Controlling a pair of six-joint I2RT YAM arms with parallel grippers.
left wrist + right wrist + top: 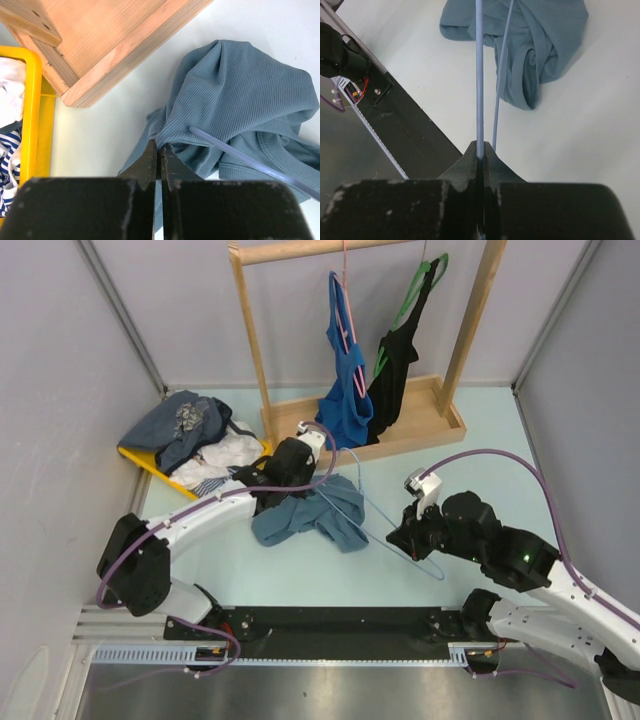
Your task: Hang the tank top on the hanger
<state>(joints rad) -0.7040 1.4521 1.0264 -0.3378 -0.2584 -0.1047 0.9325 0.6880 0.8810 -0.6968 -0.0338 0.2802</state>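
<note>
Starting left of the wooden rack [415, 430], a yellow tray [137, 461] is seen on the table [300, 575], just beside the rack's left base corner and heaped with crumpled clothes [195, 430]. In front of that same corner the left hand [160, 147] is held above the table, and its fingers are clenched on a fold at the edge of the tank top [320, 515]. The tank top is not hung: it lies bunched in a loose heap on the table in front of the rack's base, a little left of the base's middle, with one ribbed strap edge turned outward.

On the rack's rail, a royal-blue top [345, 400] is hung from a pink hanger [345, 315]. To its right a black top [392, 370] is hung from a green hanger [420, 290].

The hanger [385, 515] is held slanting above the table in front of the rack's base. One of its pale wires is tucked under a fold of the tank top, as the left wrist view shows. Its other end is carried to the right, farther out from the rack. There the right hand [481, 147] is closed tight on a single wire of the hanger, while a second wire runs just beside the fingers, outside the grip
</note>
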